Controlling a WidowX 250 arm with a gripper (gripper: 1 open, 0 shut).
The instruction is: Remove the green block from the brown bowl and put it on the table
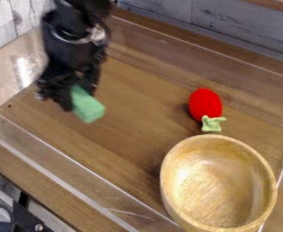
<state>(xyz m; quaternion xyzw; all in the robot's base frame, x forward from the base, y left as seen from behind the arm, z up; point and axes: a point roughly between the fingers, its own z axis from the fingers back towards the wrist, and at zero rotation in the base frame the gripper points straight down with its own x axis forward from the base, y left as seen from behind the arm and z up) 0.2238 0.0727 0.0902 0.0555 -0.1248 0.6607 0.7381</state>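
The green block (pixel 90 109) is a small light-green bar, tilted, with its lower end at or just above the table (pixel 144 82) at the left. My black gripper (pixel 69 91) reaches down from above and is shut on the block's upper end. The brown bowl (pixel 217 187), round and light tan, stands at the front right with nothing in it, well away from the gripper.
A red strawberry toy (pixel 205 104) with a green stem lies just behind the bowl. Low clear plastic walls (pixel 59 172) run along the table's front and left sides and along the back.
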